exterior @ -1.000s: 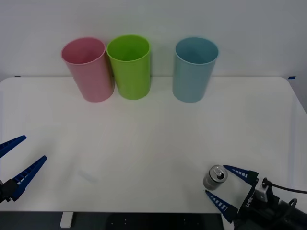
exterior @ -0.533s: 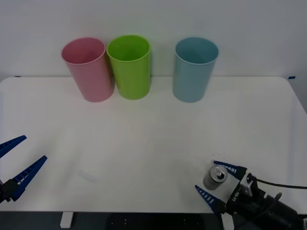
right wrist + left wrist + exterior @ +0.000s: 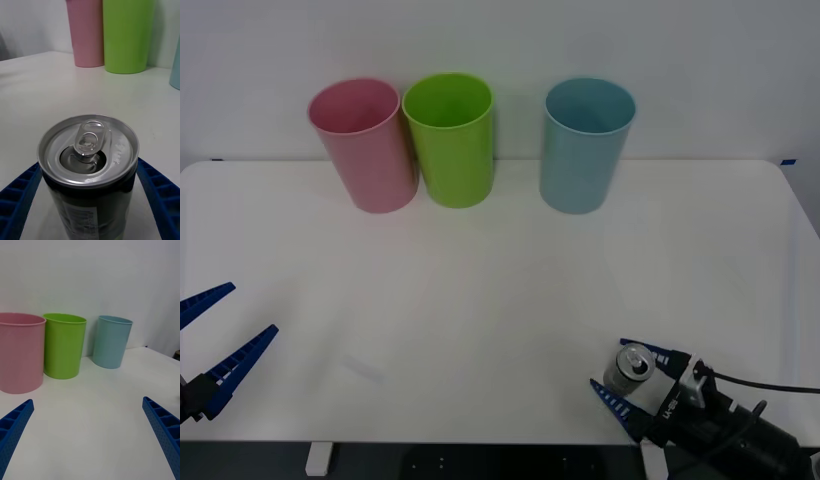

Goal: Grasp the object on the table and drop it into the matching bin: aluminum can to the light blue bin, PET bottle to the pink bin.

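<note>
A white surface (image 3: 500, 290) with rounded corners stands against a plain pale wall. Along its far edge are the pink bin (image 3: 363, 142) and a lime green bin (image 3: 450, 137) side by side, with the light blue bin (image 3: 585, 142) apart to the right. The aluminum can (image 3: 629, 368) stands upright near the front right edge. The right gripper (image 3: 628, 372) brackets it, fingers narrowed close against its sides. The left gripper (image 3: 215, 340) hangs spread wide at the front left, holding nothing.
</note>
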### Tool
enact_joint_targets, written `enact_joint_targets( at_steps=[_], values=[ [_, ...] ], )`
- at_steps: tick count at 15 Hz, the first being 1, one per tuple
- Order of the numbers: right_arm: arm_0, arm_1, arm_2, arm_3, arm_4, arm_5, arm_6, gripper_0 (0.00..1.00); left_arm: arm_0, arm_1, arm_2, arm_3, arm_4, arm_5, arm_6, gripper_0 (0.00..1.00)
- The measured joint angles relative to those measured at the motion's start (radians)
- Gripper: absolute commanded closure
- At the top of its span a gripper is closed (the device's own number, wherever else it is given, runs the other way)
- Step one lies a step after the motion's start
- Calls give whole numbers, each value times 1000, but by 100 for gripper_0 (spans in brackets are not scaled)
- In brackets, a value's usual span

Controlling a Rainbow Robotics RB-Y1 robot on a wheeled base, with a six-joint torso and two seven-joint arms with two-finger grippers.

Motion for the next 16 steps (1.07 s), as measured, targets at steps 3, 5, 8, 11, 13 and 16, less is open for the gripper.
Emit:
enact_joint_targets(
  at_steps=[3,5,8,11,13,16],
  values=[
    [-3,1,0,0,-4,0,1,100,0,0,0,0,0,0,0,0],
    [-4,1,-1,0,-9,1,1,100,0,0,0,0,0,0,0,0],
    [-8,0,-2,0,-15,0,-1,100,0,0,0,0,0,0,0,0],
    [-10,1,-5,0,-21,1,-5,100,0,0,0,0,0,0,0,0],
    [-14,0,-16,0,-23,-4,-11,100,0,0,0,0,0,0,0,0],
    [-18,0,-34,-18,-24,-8,-31,100,0,0,0,0,0,0,0,0]
  ],
)
